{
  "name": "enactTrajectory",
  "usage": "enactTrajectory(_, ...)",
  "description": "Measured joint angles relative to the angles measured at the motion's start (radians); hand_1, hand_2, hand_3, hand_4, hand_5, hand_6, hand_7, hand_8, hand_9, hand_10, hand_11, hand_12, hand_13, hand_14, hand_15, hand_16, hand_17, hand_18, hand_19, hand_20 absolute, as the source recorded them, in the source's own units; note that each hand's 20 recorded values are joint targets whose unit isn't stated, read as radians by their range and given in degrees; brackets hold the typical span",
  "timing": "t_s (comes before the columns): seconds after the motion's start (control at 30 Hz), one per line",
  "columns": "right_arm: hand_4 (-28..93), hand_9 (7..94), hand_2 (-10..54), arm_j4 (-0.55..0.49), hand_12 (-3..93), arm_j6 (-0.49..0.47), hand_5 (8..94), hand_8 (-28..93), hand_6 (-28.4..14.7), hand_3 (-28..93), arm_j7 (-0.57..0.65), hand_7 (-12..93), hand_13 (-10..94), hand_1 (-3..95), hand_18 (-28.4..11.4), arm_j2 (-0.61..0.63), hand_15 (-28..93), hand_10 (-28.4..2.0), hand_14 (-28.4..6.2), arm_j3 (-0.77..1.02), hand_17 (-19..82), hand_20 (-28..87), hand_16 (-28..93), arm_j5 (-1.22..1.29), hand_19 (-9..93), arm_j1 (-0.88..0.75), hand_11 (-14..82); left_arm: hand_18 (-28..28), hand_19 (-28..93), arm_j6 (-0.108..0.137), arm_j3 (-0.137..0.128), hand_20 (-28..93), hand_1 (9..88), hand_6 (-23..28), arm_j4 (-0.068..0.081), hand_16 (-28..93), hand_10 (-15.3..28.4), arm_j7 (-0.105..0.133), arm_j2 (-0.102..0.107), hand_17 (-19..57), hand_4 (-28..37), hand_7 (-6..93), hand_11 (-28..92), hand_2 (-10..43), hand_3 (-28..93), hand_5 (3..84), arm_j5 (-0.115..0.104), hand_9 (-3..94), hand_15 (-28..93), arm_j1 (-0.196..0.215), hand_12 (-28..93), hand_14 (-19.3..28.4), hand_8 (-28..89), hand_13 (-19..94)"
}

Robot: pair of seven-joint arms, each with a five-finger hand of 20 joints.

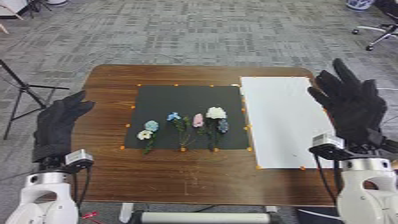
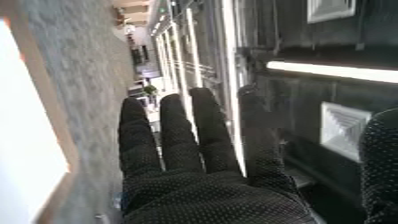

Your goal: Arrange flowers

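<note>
Right fingers (image 1: 347, 77) straight; wrist view crops thumb (image 2: 382, 160).

The brown wooden table (image 1: 169, 182) stands on a grey patterned carpet (image 1: 204, 35). Off its left edge, a black tripod (image 1: 25, 86) spreads its legs on the carpet. Well beyond the far right corner sits a wheeled chair (image 1: 384, 27), partly cut off, and farther back a blue-and-white pot (image 1: 360, 4). Past the far left corner, well apart from the table, stands a thin black stand (image 1: 35, 6) with a small white object (image 1: 56, 2) near it. In the right wrist view, long bright ceiling lights (image 2: 333, 71) run near square ceiling vents (image 2: 346, 124), and a green plant (image 2: 150, 90) stands far off.
</note>
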Motion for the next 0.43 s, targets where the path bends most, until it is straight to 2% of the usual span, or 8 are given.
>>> enactTrajectory(0.17, -17, 38.3, 7.0, 0.008, 9.6, -0.038, 39.5, -7, -1.1, 70, 0.0, 5, 26, 5.4, -16.0, 0.015, 6, -14.0, -13.4, 0.019, 16, 24, 14, -0.01, 6, 0.003, 3.7, 11.3, 8, 0.001, 0.0, 18, 18.4, 1.2, 0.0, 1, 15.4, 0.003, 0.001, 8.1, -28.3, 15.3, 25, 9.8, 68, 53.2, 0.0, 54.3, 20, 0.0, 16, 17.9, -7, 42)
enactTrajectory(0.33, -16, 38.6, 7.0, 0.071, 9.8, -0.079, 39.6, -7, -1.1, 70, 0.005, 5, 27, 5.8, -16.2, 0.072, 6, -14.1, -13.7, 0.021, 16, 24, 13, -0.018, 6, 0.046, 3.7, 11.3, 8, 0.0, 0.0, 18, 18.4, 1.3, 0.002, 1, 15.4, 0.003, 0.005, 8.1, -28.3, 15.2, 25, 9.8, 68, 53.3, 0.0, 54.3, 20, -0.001, 16, 17.9, -7, 42)
enactTrajectory(0.43, -16, 38.6, 6.9, 0.1, 9.8, -0.086, 39.6, -7, -1.1, 70, 0.018, 5, 27, 6.0, -16.2, 0.099, 7, -14.1, -13.9, 0.022, 16, 24, 13, -0.029, 6, 0.079, 3.7, 11.3, 8, -0.002, 0.001, 18, 18.6, 1.3, 0.005, 1, 15.3, 0.002, 0.007, 8.1, -28.3, 15.2, 25, 9.6, 69, 53.3, 0.008, 54.2, 20, -0.004, 16, 17.9, -7, 42)
